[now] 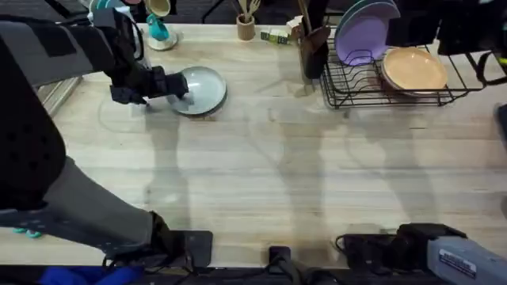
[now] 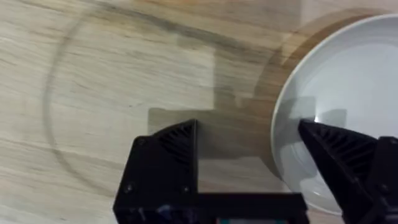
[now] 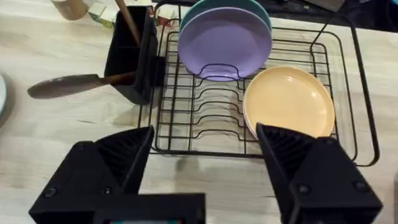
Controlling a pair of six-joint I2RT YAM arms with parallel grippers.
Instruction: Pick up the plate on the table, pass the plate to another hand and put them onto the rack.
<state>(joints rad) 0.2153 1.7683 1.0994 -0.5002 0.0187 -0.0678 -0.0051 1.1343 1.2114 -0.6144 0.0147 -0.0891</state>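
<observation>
The white plate (image 1: 200, 89) is lying flat on the light-wood worktop (image 1: 285, 166), well apart from the black wire rack (image 1: 396, 87). The left hand (image 2: 249, 162) is standing open at the plate's edge: one finger (image 2: 339, 149) is reaching over the rim above the plate's inner surface, the other finger (image 2: 168, 162) is sitting outside the rim over bare worktop. Nothing is being gripped.

Handling judgement: the plate is looking rigid, smooth and glossy, so it is likely slippery and breakable if dropped. Weight is probably moderate. The raised rim nearest the left hand is the only practical hold; a pinch across the rim is needed, with one finger working under the edge.

The right hand (image 3: 205, 168) is hovering open before the rack, facing the lavender plate (image 3: 225, 43) and the orange-tan plate (image 3: 289, 102), and holding nothing.
</observation>
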